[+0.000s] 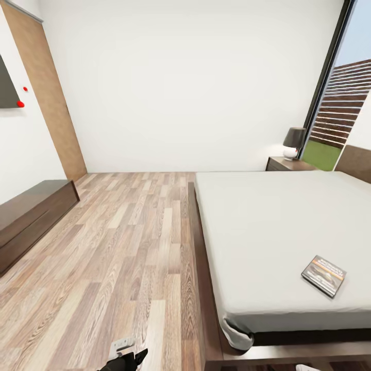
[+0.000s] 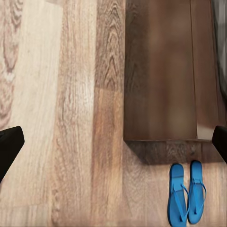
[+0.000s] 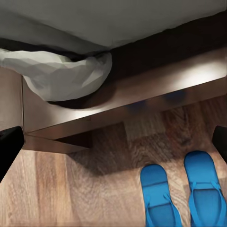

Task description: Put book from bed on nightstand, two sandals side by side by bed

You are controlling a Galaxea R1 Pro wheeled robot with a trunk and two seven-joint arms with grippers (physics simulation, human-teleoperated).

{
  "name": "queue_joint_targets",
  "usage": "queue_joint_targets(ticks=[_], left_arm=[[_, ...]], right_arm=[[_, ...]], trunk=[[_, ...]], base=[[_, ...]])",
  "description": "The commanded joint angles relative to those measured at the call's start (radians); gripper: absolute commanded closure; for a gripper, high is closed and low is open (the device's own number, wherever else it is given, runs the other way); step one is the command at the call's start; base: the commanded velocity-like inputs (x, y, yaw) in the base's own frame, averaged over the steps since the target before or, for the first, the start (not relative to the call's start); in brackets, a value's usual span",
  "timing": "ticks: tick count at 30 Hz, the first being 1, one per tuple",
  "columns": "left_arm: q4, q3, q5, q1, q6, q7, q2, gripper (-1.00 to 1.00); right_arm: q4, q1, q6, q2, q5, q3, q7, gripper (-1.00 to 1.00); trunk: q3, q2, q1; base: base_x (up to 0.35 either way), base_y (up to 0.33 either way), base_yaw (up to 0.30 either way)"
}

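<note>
I see the thin dark paperback book (image 1: pixel 323 275) lying on the bare light-grey mattress of the dark-framed bed (image 1: pixel 268 232), so that half remains. The two bright blue flip-flop sandals (image 2: pixel 186 194) sit paired on the plank floor at the bed's corner. Both grippers look spread, gripping nothing.

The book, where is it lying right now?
In the head view the book lies flat on the bed's bare grey mattress, toward the right side and near the foot end, far from the nightstand with the lamp by the window.
</note>
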Motion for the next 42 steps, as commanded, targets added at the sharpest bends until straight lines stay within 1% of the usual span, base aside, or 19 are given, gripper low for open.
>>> queue_joint_targets(ticks=[1,32,39,42], left_arm=[[0.001,0.007,-0.011,-0.001,-0.006,-0.001,0.000,-1.00],[0.001,0.006,-0.012,0.003,-0.010,-0.004,-0.007,-1.00],[0.001,0.006,-0.014,0.004,-0.011,-0.002,-0.027,-1.00],[0.001,0.006,-0.015,0.004,-0.011,0.010,-0.033,-1.00]], right_arm=[[0.002,-0.001,-0.003,0.000,-0.010,0.007,0.005,-1.00],[0.002,-0.001,-0.004,0.000,-0.012,0.007,0.005,-1.00],[0.002,-0.001,-0.004,0.001,-0.010,0.009,0.005,-1.00],[0.002,-0.001,-0.004,0.001,-0.010,0.008,0.005,-1.00]], trunk=[[0.002,0.007,-0.004],[0.099,0.224,-0.123],[0.121,0.273,-0.150],[0.131,0.294,-0.161]], base=[[0.000,0.000,0.000],[0.000,0.000,0.000],[0.000,0.000,0.000],[0.000,0.000,0.000]])
